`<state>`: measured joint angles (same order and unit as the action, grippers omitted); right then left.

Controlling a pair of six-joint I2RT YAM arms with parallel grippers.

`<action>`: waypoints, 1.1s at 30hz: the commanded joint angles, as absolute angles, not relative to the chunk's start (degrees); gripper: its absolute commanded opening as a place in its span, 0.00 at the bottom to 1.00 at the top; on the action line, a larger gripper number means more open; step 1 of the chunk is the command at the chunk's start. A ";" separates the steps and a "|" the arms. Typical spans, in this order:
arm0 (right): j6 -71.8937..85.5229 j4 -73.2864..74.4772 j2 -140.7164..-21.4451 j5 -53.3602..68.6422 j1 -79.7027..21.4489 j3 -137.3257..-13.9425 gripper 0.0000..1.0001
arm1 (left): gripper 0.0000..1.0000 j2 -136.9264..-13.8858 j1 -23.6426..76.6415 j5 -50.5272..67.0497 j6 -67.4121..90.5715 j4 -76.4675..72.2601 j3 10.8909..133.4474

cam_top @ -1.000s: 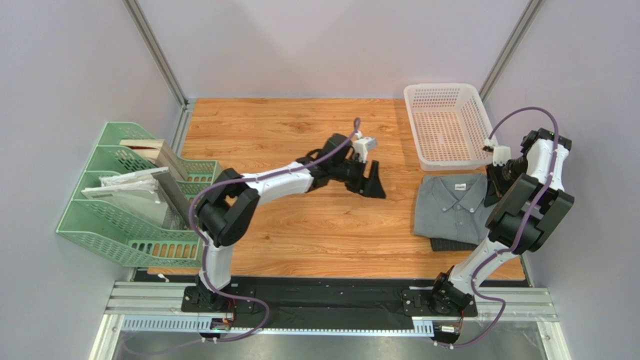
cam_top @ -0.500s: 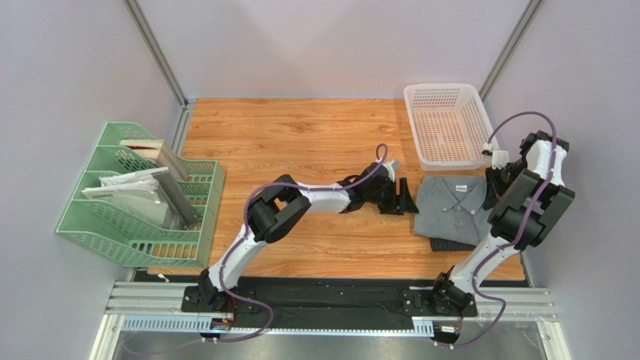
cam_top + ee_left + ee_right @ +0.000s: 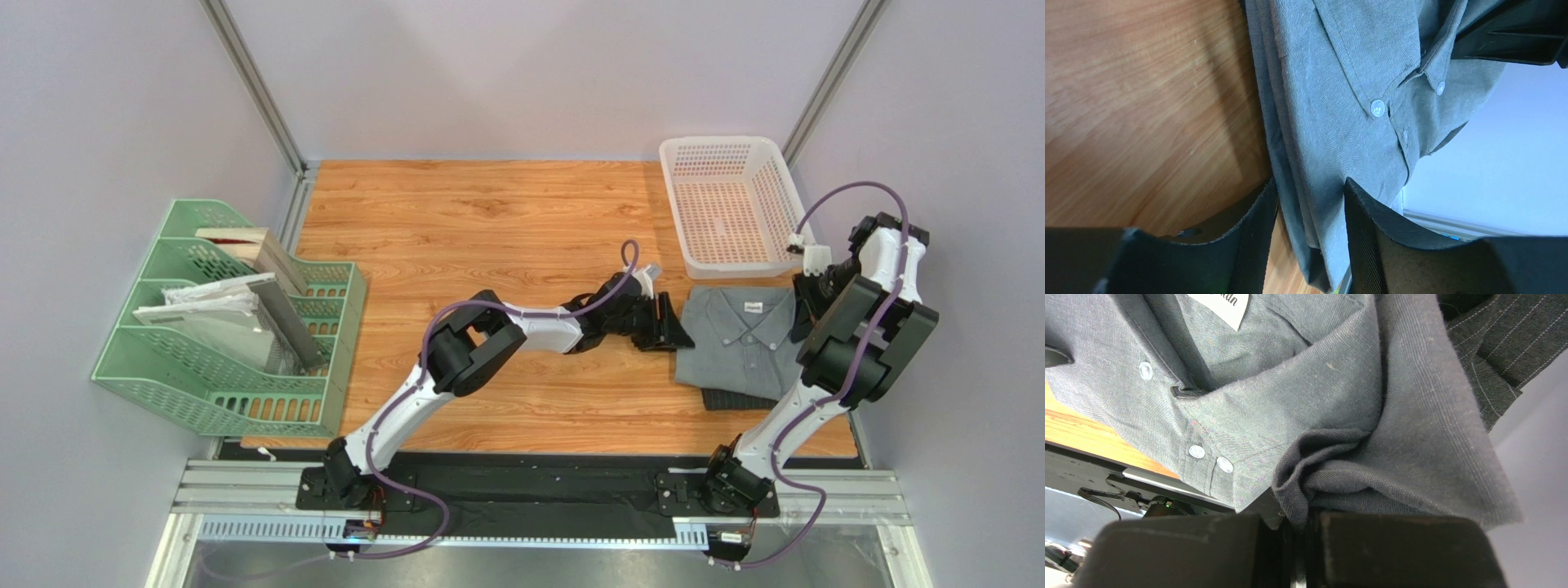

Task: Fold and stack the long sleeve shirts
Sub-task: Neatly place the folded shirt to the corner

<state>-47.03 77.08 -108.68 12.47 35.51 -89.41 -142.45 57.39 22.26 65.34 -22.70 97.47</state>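
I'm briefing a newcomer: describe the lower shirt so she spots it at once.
On the table's right side, in front of the white basket, lie two stacked shirts. It is the bottom shirt, peeking out under the grey shirt: dark charcoal with fine pinstripes, not plain.

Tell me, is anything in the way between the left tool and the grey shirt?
No, nothing visible is. The left tool is right at the grey shirt, with the shirt's edge lying between its two fingers. Only bare wooden table sits beside it.
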 commanded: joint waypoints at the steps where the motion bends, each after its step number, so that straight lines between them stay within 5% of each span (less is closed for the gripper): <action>1: -47.99 90.97 -109.51 12.39 35.77 -92.02 0.00 | 0.50 -145.72 58.10 24.08 66.45 -24.43 100.10; 3: -47.90 90.97 -109.51 12.39 35.77 -92.20 0.00 | 0.45 -146.16 58.10 24.35 66.62 -25.75 101.33; 4: -47.81 90.97 -109.69 12.48 35.77 -92.20 0.00 | 0.31 -146.08 58.10 24.08 66.80 -26.01 101.51; 9: -47.72 90.79 -109.69 12.48 35.77 -92.64 0.00 | 0.00 -144.50 58.18 24.87 66.18 -27.42 102.48; 33: -52.73 92.11 -107.22 9.93 38.58 -99.40 0.00 | 0.00 -135.53 62.93 23.12 59.33 -27.07 100.55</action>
<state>-49.87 77.95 -109.56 10.98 37.58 -95.70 -138.61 61.82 23.27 61.52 -25.15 100.01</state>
